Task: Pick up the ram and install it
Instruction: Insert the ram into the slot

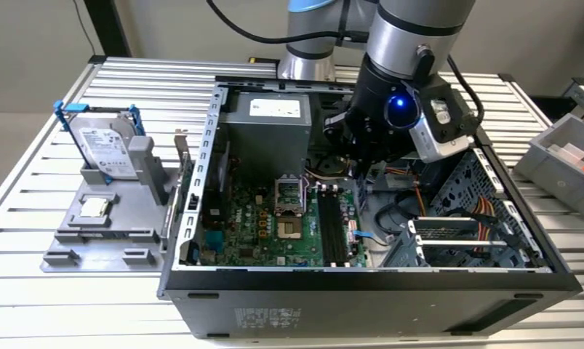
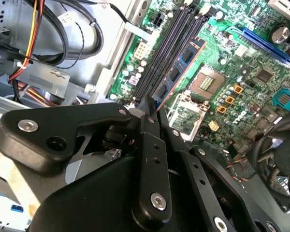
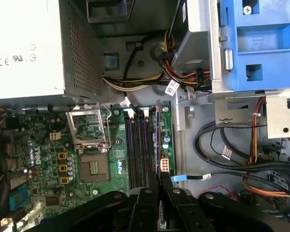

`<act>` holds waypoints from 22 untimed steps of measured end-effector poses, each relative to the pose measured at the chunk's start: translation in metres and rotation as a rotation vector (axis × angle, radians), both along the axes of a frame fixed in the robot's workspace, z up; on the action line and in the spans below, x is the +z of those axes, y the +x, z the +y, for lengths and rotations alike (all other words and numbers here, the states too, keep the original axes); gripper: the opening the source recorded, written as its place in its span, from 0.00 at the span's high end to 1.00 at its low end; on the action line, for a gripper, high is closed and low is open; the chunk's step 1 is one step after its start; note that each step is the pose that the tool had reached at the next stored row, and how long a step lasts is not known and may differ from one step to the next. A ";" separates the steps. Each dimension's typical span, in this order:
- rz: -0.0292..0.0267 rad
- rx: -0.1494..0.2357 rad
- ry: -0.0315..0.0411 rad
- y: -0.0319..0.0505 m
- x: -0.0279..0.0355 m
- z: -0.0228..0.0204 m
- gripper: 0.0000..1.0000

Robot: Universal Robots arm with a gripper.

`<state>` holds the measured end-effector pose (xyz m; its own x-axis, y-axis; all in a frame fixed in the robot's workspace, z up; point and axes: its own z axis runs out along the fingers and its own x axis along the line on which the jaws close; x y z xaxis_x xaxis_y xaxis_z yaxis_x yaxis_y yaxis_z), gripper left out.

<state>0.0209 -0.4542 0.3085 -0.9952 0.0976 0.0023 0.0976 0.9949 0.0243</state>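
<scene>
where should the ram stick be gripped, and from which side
Pinch the ram across its two flat faces near the upper long edge, coming from above the motherboard. It is thin and stands on edge in line with the black slots, so only the faces give the pads area. The gripper seems to hold it this way.

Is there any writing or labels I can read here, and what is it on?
Nothing reads clearly.
Hard drive label: too small.
Power supply sticker and marks: blurred.
Sticker on the case front: too small.
Cable tags: too small.
The ram held in the tool: no legible print.
</scene>
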 end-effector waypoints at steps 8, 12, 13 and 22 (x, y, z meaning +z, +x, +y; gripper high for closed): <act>0.0000 0.003 -0.0005 0.0013 -0.0035 0.0000 1.00; 0.0000 0.003 -0.0015 0.0013 -0.0037 0.0000 1.00; 0.0000 0.003 -0.0015 0.0013 -0.0037 0.0000 1.00; -0.0010 0.011 -0.0019 0.0013 -0.0101 0.0000 1.00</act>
<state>0.0222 -0.4542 0.2984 -0.9962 0.0868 0.0012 0.0868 0.9960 0.0225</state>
